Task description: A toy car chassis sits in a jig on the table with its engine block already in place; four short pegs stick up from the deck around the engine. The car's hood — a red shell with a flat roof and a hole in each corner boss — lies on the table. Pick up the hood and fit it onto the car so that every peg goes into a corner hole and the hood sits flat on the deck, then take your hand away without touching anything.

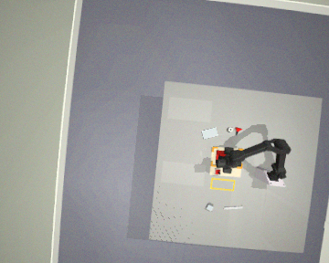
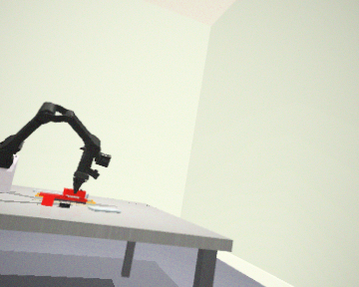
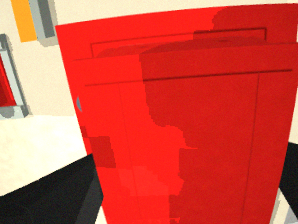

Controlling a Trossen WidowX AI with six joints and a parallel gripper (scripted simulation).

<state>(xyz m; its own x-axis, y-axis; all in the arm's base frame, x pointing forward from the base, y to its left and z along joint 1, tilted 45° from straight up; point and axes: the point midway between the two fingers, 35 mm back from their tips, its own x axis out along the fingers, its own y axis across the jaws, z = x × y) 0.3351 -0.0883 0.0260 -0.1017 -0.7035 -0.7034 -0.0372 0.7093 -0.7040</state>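
Observation:
The hood [image 3: 200, 115] fills most of the wrist view, its flat red roof facing the camera. My gripper [image 1: 224, 161] [image 2: 77, 191] [image 3: 186, 155] is shut on it, with one black finger at each side. In the exterior view the hood [image 2: 70, 191] is low over the table, above a wider red body. More red shows beyond the roof edge in the wrist view. The cream jig [image 1: 236, 173] [image 3: 40, 135] with orange corners lies beneath. The pegs, corner holes and engine block are hidden, so I cannot tell whether the hood sits flat on the deck.
A small red part [image 1: 217, 172] [image 3: 6, 80] lies in a grey holder beside the car. A pale plate [image 1: 209, 132] [image 2: 104, 209], a white round piece [image 1: 230, 130] and a red piece [image 1: 238, 130] [image 2: 48, 200] lie nearby. A yellow outline [image 1: 223, 179], a small block [image 1: 209, 207] and a rod [image 1: 233, 207] are opposite.

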